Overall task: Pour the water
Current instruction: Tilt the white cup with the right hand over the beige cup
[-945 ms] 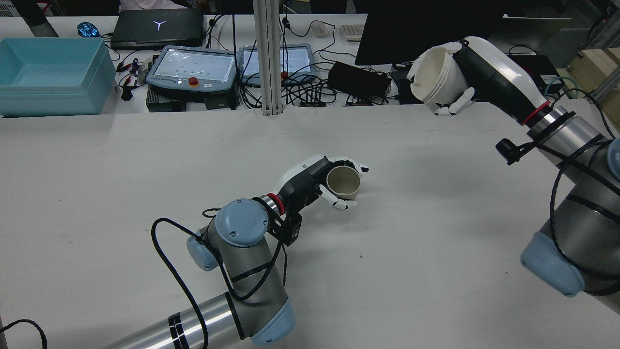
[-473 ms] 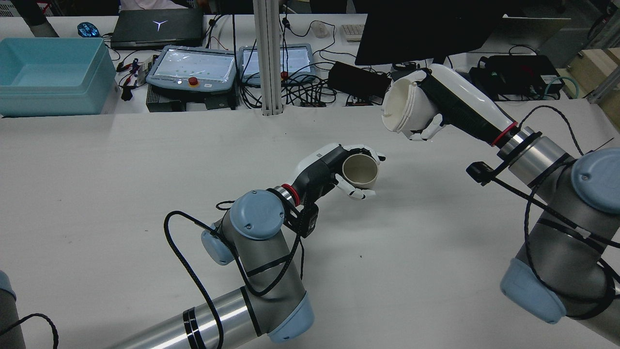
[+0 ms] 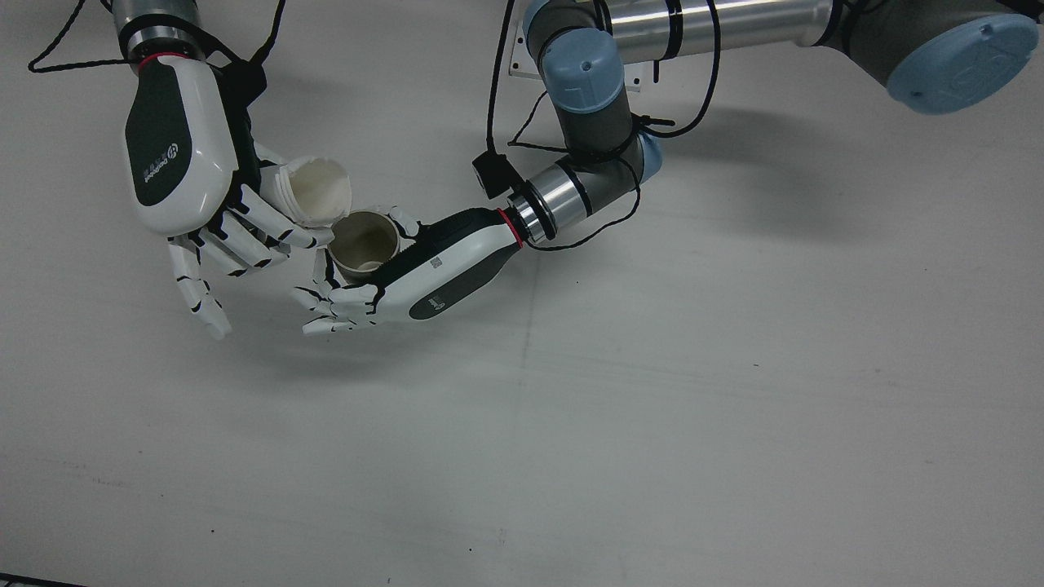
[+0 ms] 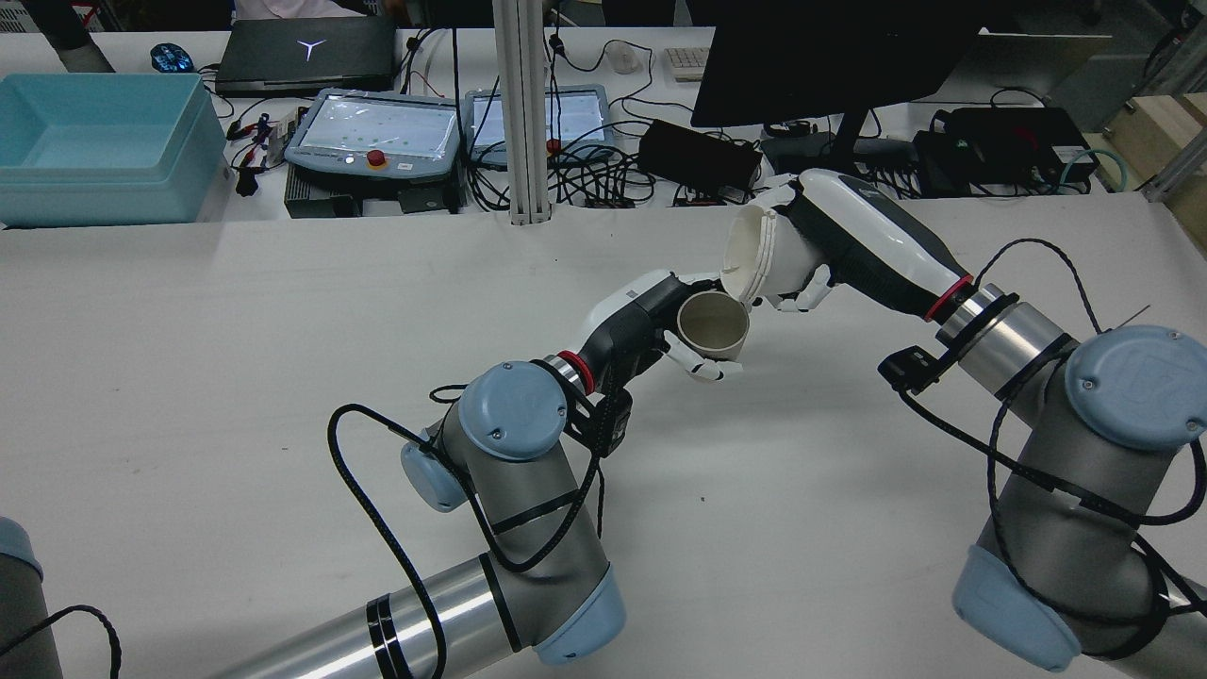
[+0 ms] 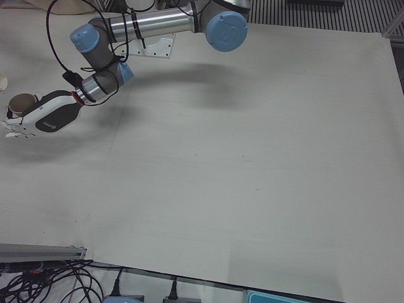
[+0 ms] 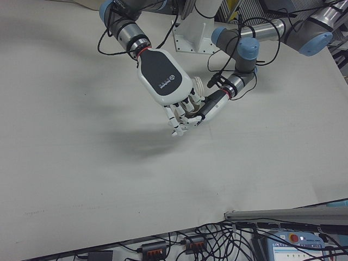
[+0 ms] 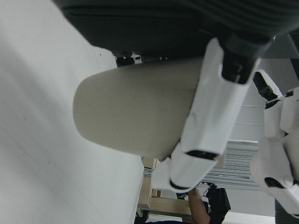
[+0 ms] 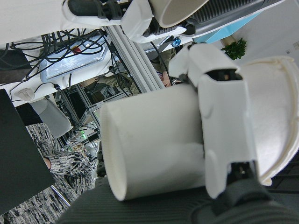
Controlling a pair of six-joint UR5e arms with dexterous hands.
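My left hand (image 4: 641,325) is shut on a beige cup (image 4: 714,323), held upright with its mouth open upward. My right hand (image 4: 853,250) is shut on a white cup (image 4: 759,256) that is tilted on its side, its rim just over the beige cup's far edge. In the front view the white cup (image 3: 314,190) touches or nearly touches the beige cup (image 3: 364,242), with the right hand (image 3: 183,175) on the view's left and the left hand (image 3: 408,273) on the right. The left hand view shows the beige cup's wall (image 7: 135,112); the right hand view shows the white cup (image 8: 149,144). No water is visible.
Beyond the table's far edge stand a blue bin (image 4: 99,146), two teach pendants (image 4: 377,132), a metal post (image 4: 521,113), a monitor (image 4: 830,57) and tangled cables. The white table (image 4: 236,358) spreads wide to the left and front of the hands.
My right hand has swung left and down with the white cup and tipped it over the beige cup. My left hand has carried the beige cup slightly right and further away.
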